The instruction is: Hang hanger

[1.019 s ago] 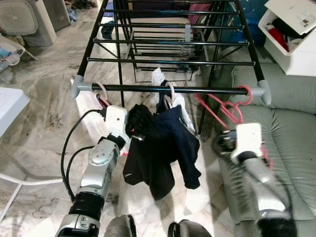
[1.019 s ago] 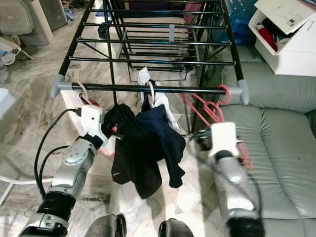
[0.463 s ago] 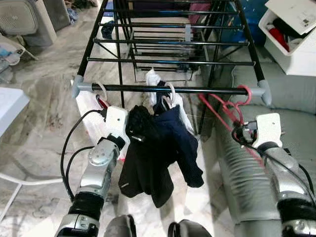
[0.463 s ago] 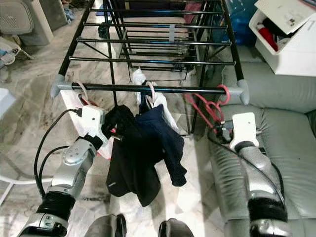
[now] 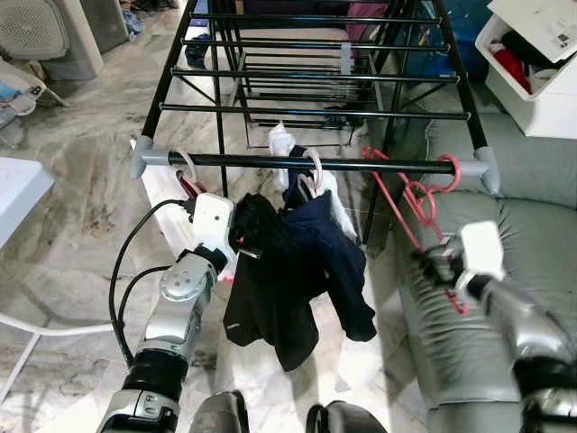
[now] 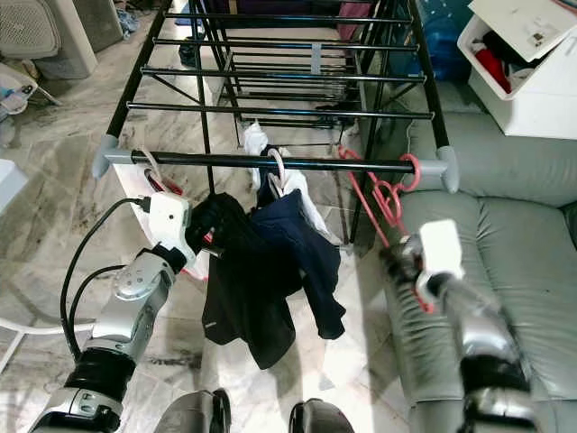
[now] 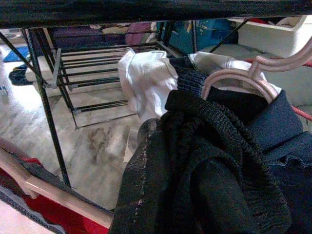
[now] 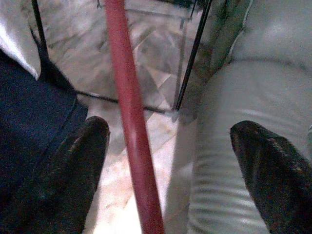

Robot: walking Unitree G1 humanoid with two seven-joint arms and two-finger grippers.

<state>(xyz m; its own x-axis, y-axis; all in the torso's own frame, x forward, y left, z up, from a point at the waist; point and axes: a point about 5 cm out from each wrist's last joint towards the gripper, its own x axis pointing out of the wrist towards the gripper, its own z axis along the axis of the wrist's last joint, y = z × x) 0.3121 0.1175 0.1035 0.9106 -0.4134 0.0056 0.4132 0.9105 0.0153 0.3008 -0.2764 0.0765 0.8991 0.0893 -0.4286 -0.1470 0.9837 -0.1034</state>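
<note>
A red hanger [image 5: 420,200] has its hook over the right end of the drying rack's front bar [image 5: 379,165], and its body slants down toward the sofa. My right gripper [image 5: 427,264] is low beside the hanger. In the right wrist view its fingers [image 8: 63,180] are spread open, with the red hanger bar [image 8: 129,122] running between them and touching neither. My left gripper [image 5: 242,236] is shut on a black garment [image 5: 266,289], beside a navy one that hangs from a pale hanger [image 5: 312,171] at the middle of the bar. The black cloth [image 7: 214,185] covers the left fingers.
A grey sofa [image 5: 532,234] lies right of the rack, with a white bin [image 5: 532,81] of clothes behind it. A white table [image 5: 18,189] stands at the left. Another hanger [image 5: 187,176] with red cloth hangs at the bar's left end. Marble floor lies below.
My right arm swung out to the right, then dropped back lower beside the red hanger. The hanger's far end has tipped up. The left arm and dark clothes have hardly moved.
</note>
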